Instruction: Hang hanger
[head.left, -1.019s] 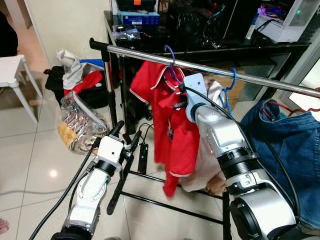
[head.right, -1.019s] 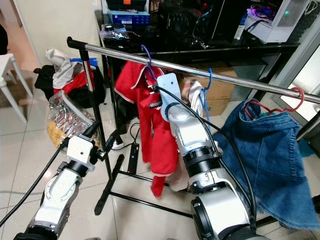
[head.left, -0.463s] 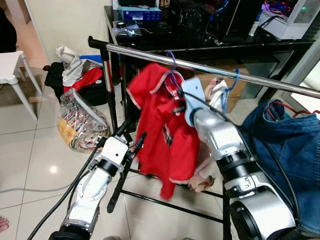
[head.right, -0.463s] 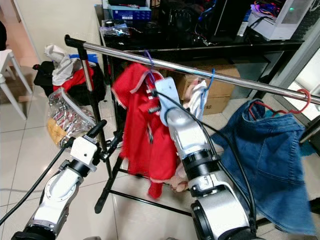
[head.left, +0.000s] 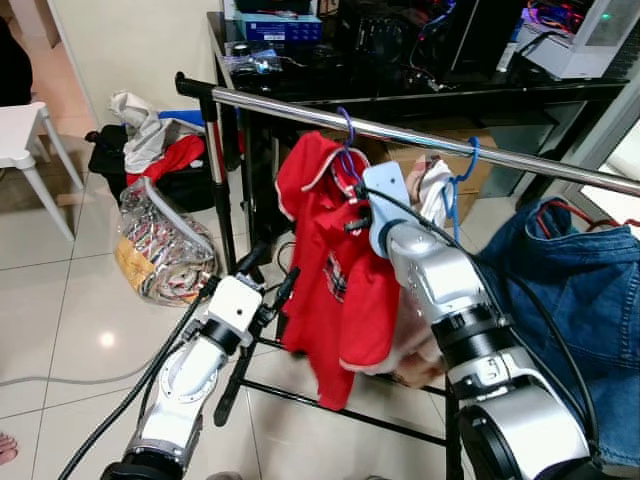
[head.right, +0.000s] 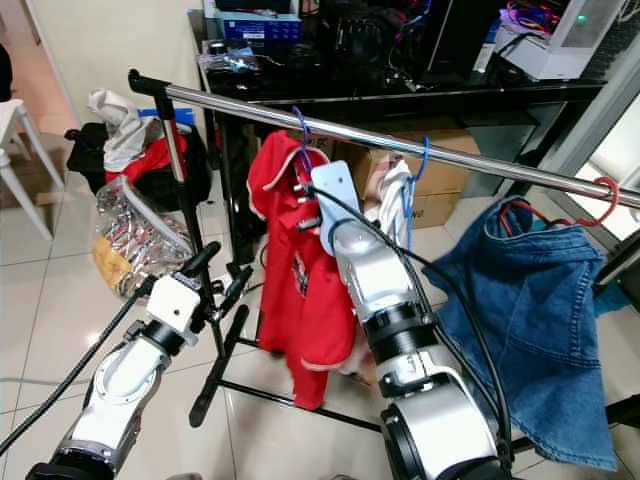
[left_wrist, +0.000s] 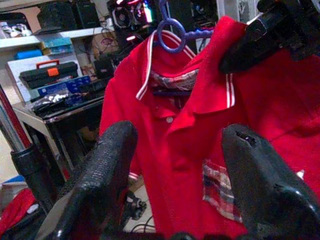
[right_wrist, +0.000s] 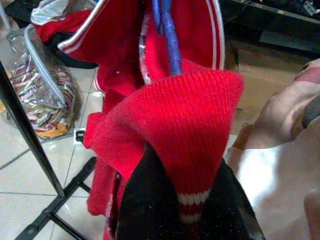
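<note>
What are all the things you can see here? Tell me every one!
Clothes rail: one, silver, across the room.
Polo shirt: one, red, on a purple hanger hooked over the rail.
Blue hanger: one, on the rail, carrying a pale garment.
Denim garment: one, blue, on a red hanger.
Plastic bag: one, clear, on the floor.
Clothes pile: red, white, black, by the wall.
Stool: one, white.
Left gripper: open, low beside the shirt.
Right gripper: shut on the shirt's collar.
</note>
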